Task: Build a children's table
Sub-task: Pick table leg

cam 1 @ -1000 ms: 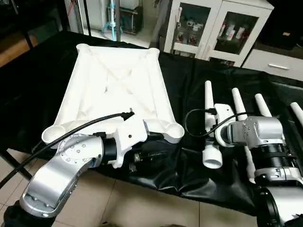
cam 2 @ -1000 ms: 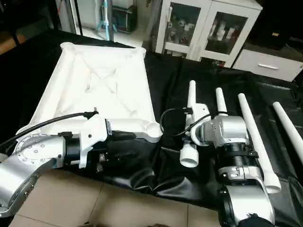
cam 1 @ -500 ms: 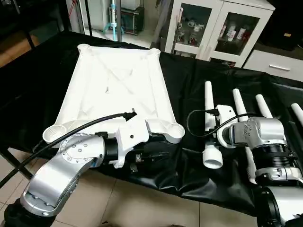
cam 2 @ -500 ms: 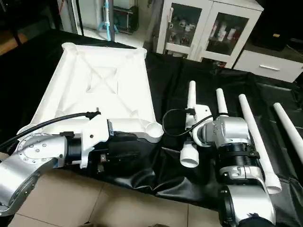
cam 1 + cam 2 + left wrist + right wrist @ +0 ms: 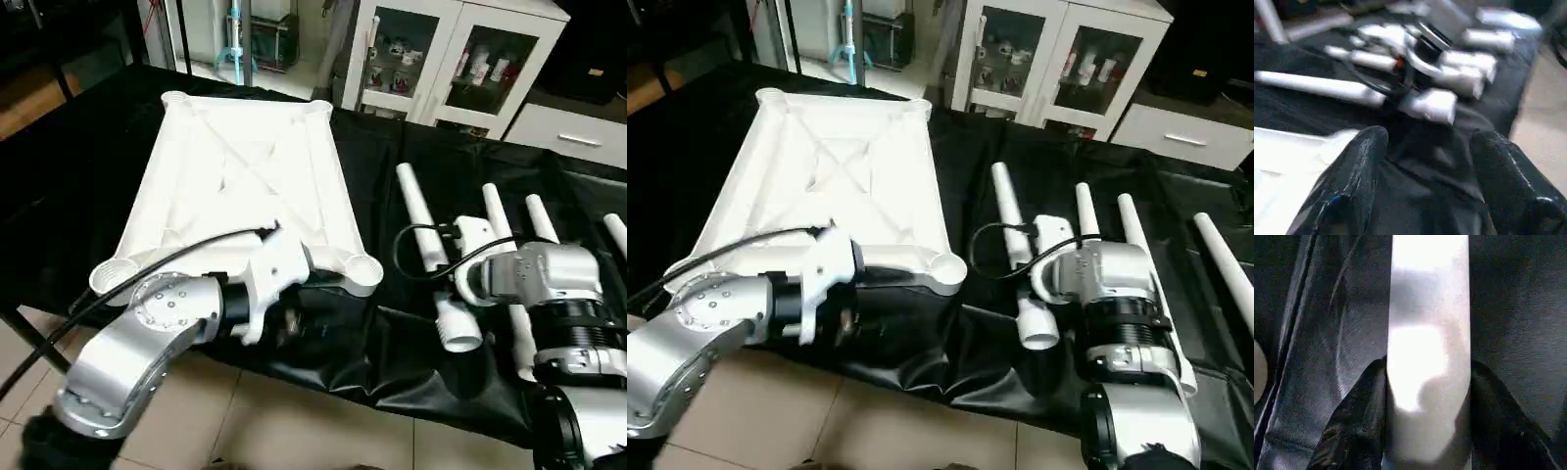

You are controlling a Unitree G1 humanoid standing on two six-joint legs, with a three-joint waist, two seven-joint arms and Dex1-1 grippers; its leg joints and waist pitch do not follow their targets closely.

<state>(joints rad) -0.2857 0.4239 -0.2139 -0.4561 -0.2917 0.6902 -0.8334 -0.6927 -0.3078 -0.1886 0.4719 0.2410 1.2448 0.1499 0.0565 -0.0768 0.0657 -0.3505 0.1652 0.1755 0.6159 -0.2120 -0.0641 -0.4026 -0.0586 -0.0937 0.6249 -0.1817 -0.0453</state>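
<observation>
Tabletop [image 5: 245,176] upside down on black cloth [image 5: 392,176], sockets up. Change: nearest leg [image 5: 431,259] now skewed, wide end swung off its old line, right gripper [image 5: 1427,396] clamped around it. Left gripper [image 5: 1425,161] spread, empty, beside near corner socket [image 5: 361,269]. Likely leg pickup starting.

tabletop [image 5: 240,176] lies on table [image 5: 392,186] at left, four legs to its right; leftmost leg [image 5: 431,257] skewed, between right pincer [image 5: 1427,431] fingers; cabinet [image 5: 446,59] behind table
</observation>
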